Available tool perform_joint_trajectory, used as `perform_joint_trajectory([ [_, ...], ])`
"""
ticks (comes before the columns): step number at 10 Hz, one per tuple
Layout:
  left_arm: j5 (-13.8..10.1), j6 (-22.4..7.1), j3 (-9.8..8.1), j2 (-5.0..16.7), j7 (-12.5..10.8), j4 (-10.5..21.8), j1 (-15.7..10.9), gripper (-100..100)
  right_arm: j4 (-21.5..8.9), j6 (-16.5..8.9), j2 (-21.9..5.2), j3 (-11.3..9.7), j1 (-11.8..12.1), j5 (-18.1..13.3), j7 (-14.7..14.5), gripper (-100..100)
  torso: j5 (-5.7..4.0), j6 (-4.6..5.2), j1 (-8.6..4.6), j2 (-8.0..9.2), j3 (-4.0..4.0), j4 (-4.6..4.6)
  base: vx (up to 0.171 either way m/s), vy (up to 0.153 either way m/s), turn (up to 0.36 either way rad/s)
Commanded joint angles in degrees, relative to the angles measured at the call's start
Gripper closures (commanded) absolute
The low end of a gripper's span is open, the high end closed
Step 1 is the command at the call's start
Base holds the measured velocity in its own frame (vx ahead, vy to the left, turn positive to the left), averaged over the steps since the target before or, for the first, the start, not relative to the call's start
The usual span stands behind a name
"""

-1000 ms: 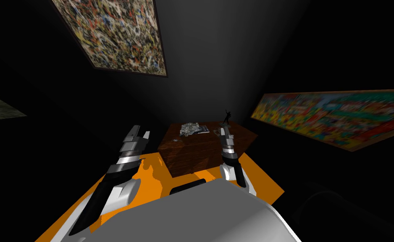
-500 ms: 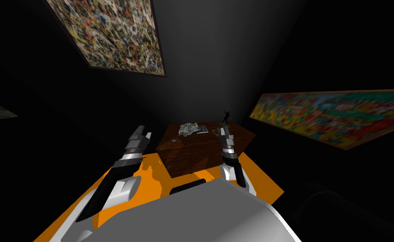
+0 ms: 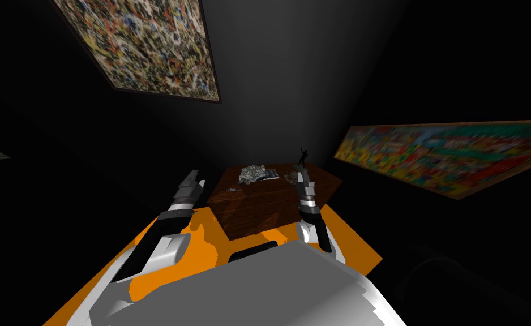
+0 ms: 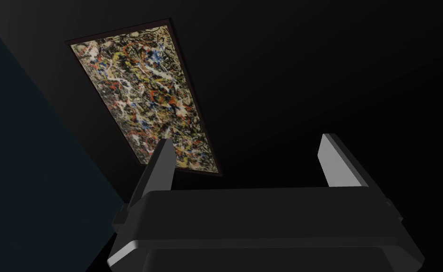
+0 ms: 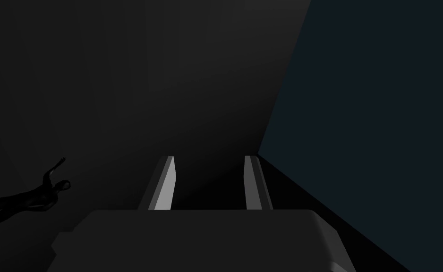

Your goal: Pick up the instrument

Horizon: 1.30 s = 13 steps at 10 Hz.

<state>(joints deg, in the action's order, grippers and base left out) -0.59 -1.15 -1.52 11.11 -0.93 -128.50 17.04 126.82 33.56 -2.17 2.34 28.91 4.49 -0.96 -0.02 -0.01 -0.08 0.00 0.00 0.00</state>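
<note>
1. Instrument: I cannot tell for sure which of the small things on the brown wooden table point(image 3: 258, 212) it is, because they are too small to read. The table stands at my 12 o'clock, on an orange floor patch point(image 3: 349, 237).
2. Taking the table top as a clock face with 12 at its far edge, a small pale thing point(image 3: 235, 189) lies alone at about 9 o'clock, near the left edge.
3. At about 11 o'clock sits a pale crumpled heap point(image 3: 253, 172), resting on a flat printed sheet point(image 3: 272, 175) that sticks out from under it toward the 3 o'clock side.
4. At about 1 o'clock, at the far edge, stands a small dark figurine point(image 3: 302, 157) with one arm raised.
5. The right gripper point(image 3: 300, 176) is stretched out over the right part of the table top. The figurine is just past its tips, at the gripper's 12 o'clock.
6. In the right wrist view the right gripper point(image 5: 209, 158) has its two fingers parallel and roughly half as far apart as a full spread, and the gap between them holds nothing. The figurine point(image 5: 31, 198) shows off to one side of the fingers, outside that gap.
7. The left gripper point(image 3: 196, 181) hangs at my 11 o'clock, off the table's left side and above the orange floor patch, well apart from the things on the top.
8. In the left wrist view the left gripper point(image 4: 246, 139) has its fingers spread wide and grips nothing.
</note>
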Motion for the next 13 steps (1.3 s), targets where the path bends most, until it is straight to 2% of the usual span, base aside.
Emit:
perform_joint_trajectory([
  [1, -0.01, -2.14, -0.05, 0.03, 0.14, -0.35, -0.27, -100, 0.0, 0.0, 0.0, 0.0, 0.0, 0.0, 0.0, 0, 0.0, 0.0, 0.0, 0.0, 0.0, 0.0, 0.0, -0.011, 0.005],
  [2, -0.3, -4.18, -0.54, 0.48, 0.84, 0.29, -1.57, -100, 0.0, 0.0, 0.0, 0.0, 0.0, 0.0, 0.0, 0, 0.01, 0.0, 0.03, 0.0, 0.0, 0.0, 0.002, -0.026, -0.042],
  [3, -0.3, -5.92, -0.54, 0.48, 0.84, 0.29, -1.57, -100, 0.0, 0.0, 0.0, 0.0, 0.0, 0.0, 0.0, 0, 0.0, 0.01, 0.0, -0.02, -0.01, 0.0, 0.003, -0.026, -0.028],
  [4, -0.3, -6.45, -0.54, 0.48, 0.84, 0.29, -1.57, -100, 0.0, 0.0, 0.0, 0.0, 0.0, 0.0, 0.0, 0, 0.0, 0.0, 0.0, -0.02, -0.01, 0.0, 0.0, -0.013, 0.002],
  [7, -0.84, -12.16, -1.53, 1.39, 2.31, 1.7, -4.21, -100, 0.0, 0.0, 0.0, 0.0, 0.0, 0.0, 0.0, 0, 0.0, 0.0, -0.02, -0.02, -0.01, 0.0, 0.003, -0.03, -0.043],
  [9, -0.84, -15.26, -1.53, 1.39, 2.31, 1.7, -4.21, -100, 0.0, 0.0, 0.0, 0.0, 0.0, 0.0, 0.0, 0, -0.01, 0.0, -0.03, -0.01, -0.01, 0.0, 0.001, -0.024, -0.01],
  [10, -1.1, -17.13, -2.02, 1.86, 3.08, 2.49, -5.53, -100, 0.0, 0.0, 0.0, 0.0, 0.0, 0.0, 0.0, 0, 0.0, -0.01, 0.01, 0.0, 0.0, 0.0, 0.003, -0.025, -0.05],
  [11, -1.1, -18.82, -2.02, 1.86, 3.08, 2.49, -5.53, -100, 0.0, 0.0, 0.0, 0.0, 0.0, 0.0, 0.0, 0, 0.0, 0.01, 0.0, -0.02, -0.01, 0.0, 0.005, -0.024, -0.036],
  [12, -1.1, -19.74, -2.02, 1.86, 3.08, 2.49, -5.53, -100, 0.0, 0.0, 0.0, 0.0, 0.0, 0.0, 0.0, 0, 0.0, -0.01, 0.0, -0.02, -0.01, -0.01, 0.004, -0.014, 0.002],
  [13, -1.34, -21.66, -2.5, 2.34, 3.87, 3.33, -6.86, -100, 0.0, 0.0, 0.0, 0.0, 0.0, 0.0, 0.0, 0, 0.0, -0.01, 0.03, -0.01, -0.01, 0.0, 0.01, -0.031, -0.047],
])
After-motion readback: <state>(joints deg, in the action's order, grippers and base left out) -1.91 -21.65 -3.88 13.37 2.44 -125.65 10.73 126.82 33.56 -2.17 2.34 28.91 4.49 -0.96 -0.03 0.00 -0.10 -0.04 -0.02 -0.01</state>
